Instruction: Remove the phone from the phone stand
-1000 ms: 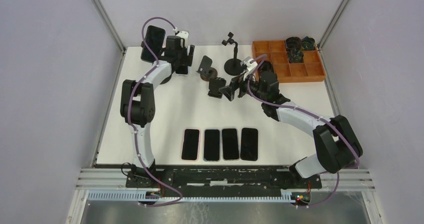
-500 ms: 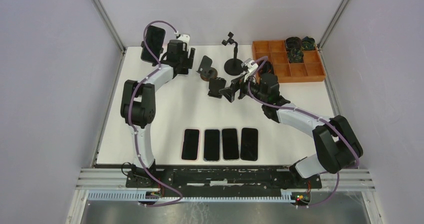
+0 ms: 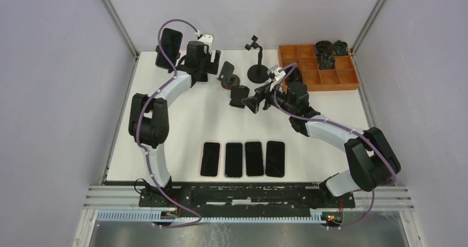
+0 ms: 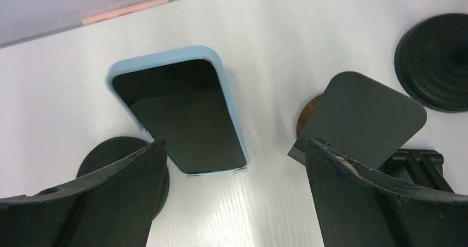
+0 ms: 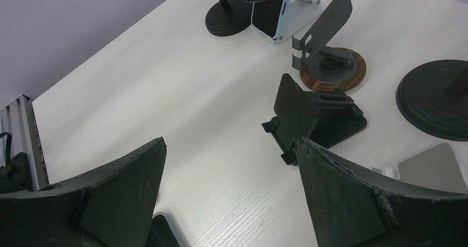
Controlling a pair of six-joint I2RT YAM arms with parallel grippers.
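Phone (image 4: 179, 117) on phone stand (image 4: 110, 148), empty holder (image 4: 364, 114) beside; left gripper (image 4: 234, 143) and right gripper (image 5: 232, 142) apart.

Lilac-grey panel walls (image 3: 55, 103) close in on three sides, meeting at slanted aluminium corner posts (image 3: 117, 22). In the middle sits a white tabletop with faint wood grain (image 3: 182, 120), evenly lit, with soft shadows. Along its near edge runs a ribbed aluminium rail (image 3: 110, 196), and below that lies a dull grey metal sheet (image 3: 248, 235). The left wrist view catches a thin peach-coloured strip (image 4: 126, 11) at the wall's foot.
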